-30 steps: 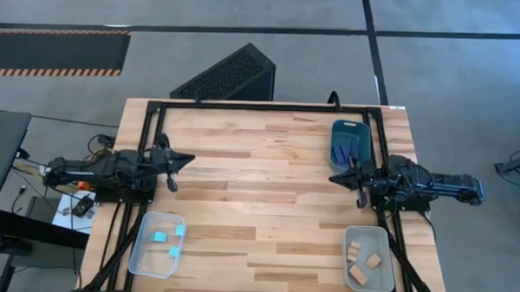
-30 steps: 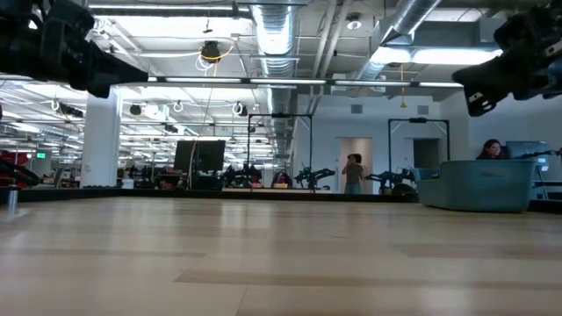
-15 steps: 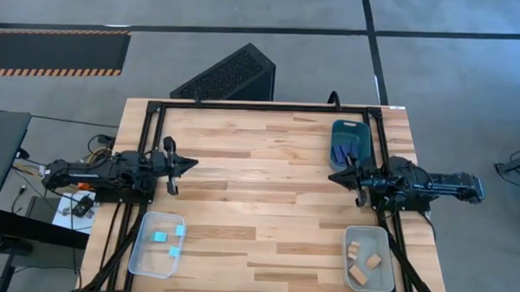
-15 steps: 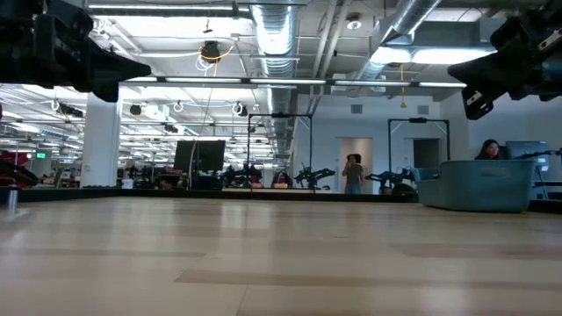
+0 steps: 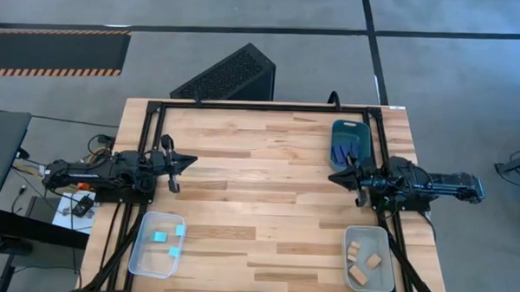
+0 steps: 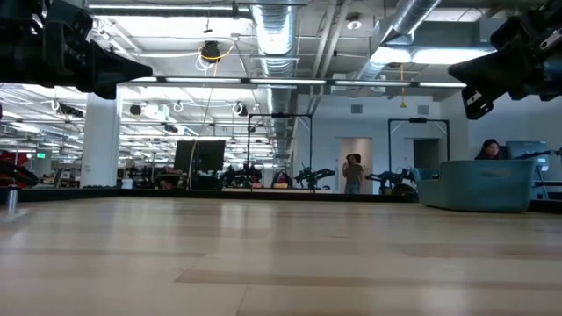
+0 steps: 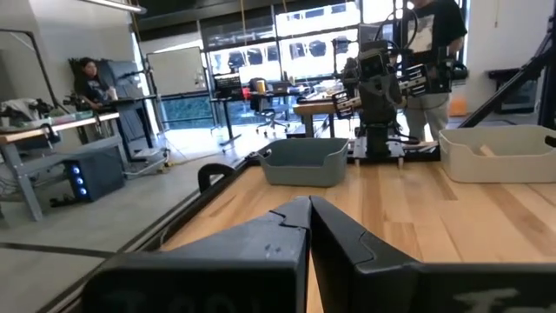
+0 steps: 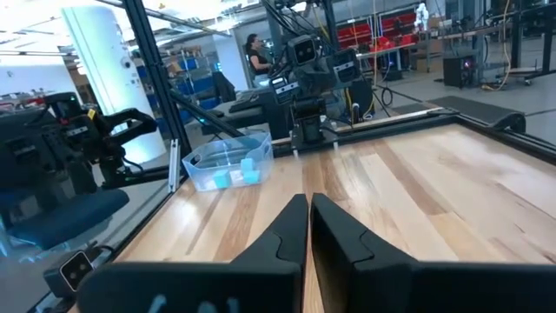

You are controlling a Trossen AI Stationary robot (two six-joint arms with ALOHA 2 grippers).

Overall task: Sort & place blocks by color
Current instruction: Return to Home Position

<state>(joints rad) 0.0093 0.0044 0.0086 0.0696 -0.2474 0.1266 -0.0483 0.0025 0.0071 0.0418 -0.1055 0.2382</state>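
All blocks lie in trays. Teal cubes [image 5: 159, 237] lie in the clear tray [image 5: 156, 245] at the near left, which also shows in the right wrist view [image 8: 228, 162]. Pale wood pieces [image 5: 364, 262] lie in the grey tray [image 5: 367, 258] at the near right. Dark blue bars [image 5: 340, 150] lie in the dark teal tray [image 5: 350, 140] at the far right. My left gripper [image 5: 193, 160] is shut and empty above the table's left side. My right gripper [image 5: 331, 177] is shut and empty above the right side, beside the teal tray.
A black frame [image 5: 270, 106] runs around the table's far edge and sides. A dark slanted case [image 5: 228, 74] lies on the floor beyond the far edge. The bare wood of the table's middle [image 5: 258, 189] lies between the arms. People show in the room behind.
My left gripper has hardly moved. My right gripper has kept still. No block has moved.
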